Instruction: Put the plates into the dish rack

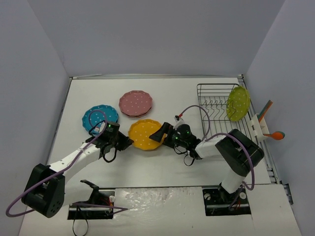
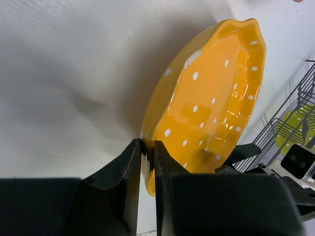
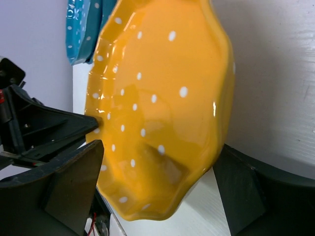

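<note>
An orange-yellow polka-dot plate is tilted up off the table between both grippers. My left gripper is shut on its left rim; the left wrist view shows the fingers pinching the scalloped edge of the plate. My right gripper is open and straddles the plate's right edge, with one finger on each side and a gap at the back. A pink plate and a blue plate lie flat behind. A yellow-green plate stands in the black wire dish rack.
A white holder with an orange spoon and a spatula hangs off the rack's right side. Grey walls close in the table on three sides. The blue plate's edge shows beyond the held plate in the right wrist view.
</note>
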Action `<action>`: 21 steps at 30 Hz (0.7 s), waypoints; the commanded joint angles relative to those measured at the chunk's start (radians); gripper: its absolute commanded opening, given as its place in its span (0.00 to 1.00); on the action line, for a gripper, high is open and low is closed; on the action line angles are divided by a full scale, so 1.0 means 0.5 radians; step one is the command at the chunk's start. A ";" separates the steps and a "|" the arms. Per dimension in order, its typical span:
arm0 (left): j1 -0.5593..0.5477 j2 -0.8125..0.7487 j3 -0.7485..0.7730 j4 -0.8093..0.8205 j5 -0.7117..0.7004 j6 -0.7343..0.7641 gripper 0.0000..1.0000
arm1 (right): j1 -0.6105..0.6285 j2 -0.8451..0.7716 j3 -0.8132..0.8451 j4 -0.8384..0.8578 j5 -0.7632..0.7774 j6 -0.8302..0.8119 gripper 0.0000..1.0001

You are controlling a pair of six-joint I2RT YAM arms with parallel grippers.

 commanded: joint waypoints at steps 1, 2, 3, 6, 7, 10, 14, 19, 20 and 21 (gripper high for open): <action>-0.016 -0.123 0.111 0.347 0.101 -0.091 0.00 | -0.044 -0.075 -0.060 0.379 -0.029 0.065 0.83; -0.016 -0.123 0.104 0.369 0.101 -0.093 0.00 | -0.053 -0.093 -0.075 0.391 -0.025 0.066 0.80; -0.016 -0.120 0.097 0.401 0.102 -0.094 0.00 | -0.061 -0.112 -0.087 0.402 -0.022 0.065 0.78; -0.016 -0.112 0.091 0.428 0.116 -0.091 0.00 | -0.072 -0.134 -0.103 0.424 -0.014 0.054 0.67; -0.016 -0.112 0.091 0.432 0.122 -0.088 0.00 | -0.073 -0.134 -0.104 0.422 -0.011 0.051 0.65; -0.023 -0.119 0.083 0.448 0.133 -0.079 0.00 | -0.079 -0.129 -0.119 0.471 -0.005 0.059 0.59; -0.030 -0.136 0.050 0.513 0.151 -0.082 0.00 | -0.092 -0.093 -0.122 0.554 -0.023 0.094 0.58; -0.031 -0.154 0.031 0.537 0.158 -0.076 0.00 | -0.109 -0.068 -0.136 0.650 -0.047 0.118 0.52; -0.031 -0.157 0.027 0.550 0.164 -0.074 0.00 | -0.114 -0.071 -0.137 0.653 -0.051 0.118 0.50; -0.031 -0.158 0.023 0.566 0.171 -0.073 0.00 | -0.120 -0.075 -0.137 0.655 -0.054 0.116 0.47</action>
